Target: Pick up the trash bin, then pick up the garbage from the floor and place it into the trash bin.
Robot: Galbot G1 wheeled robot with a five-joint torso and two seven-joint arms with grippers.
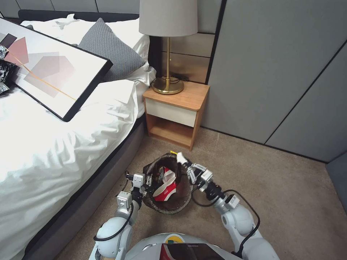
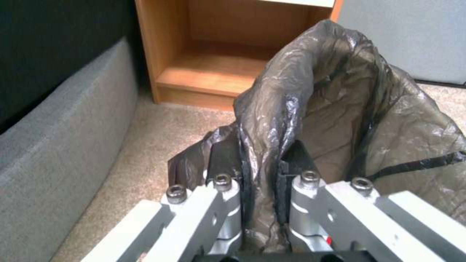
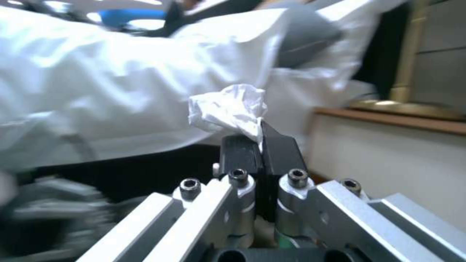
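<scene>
Left end effector (image 1: pixel 147 185) grips trash bin (image 1: pixel 182 206) rim; right end effector (image 1: pixel 185 163) apparently pinching white scrap (image 1: pixel 180 157).

The dark bag lines the trash bin. A red-and-white cup (image 1: pixel 165 186) lies half buried inside it. The lamp shade (image 1: pixel 168 17) is cut off at the top edge. Bedding (image 3: pixel 97 72) behind the white scrap (image 3: pixel 230 109) is blurred.

Dark brown bag (image 1: pixel 182 202) lines the bin, holding a red-and-white cup (image 1: pixel 165 187) (white scrap (image 3: pixel 232 111) above).
</scene>
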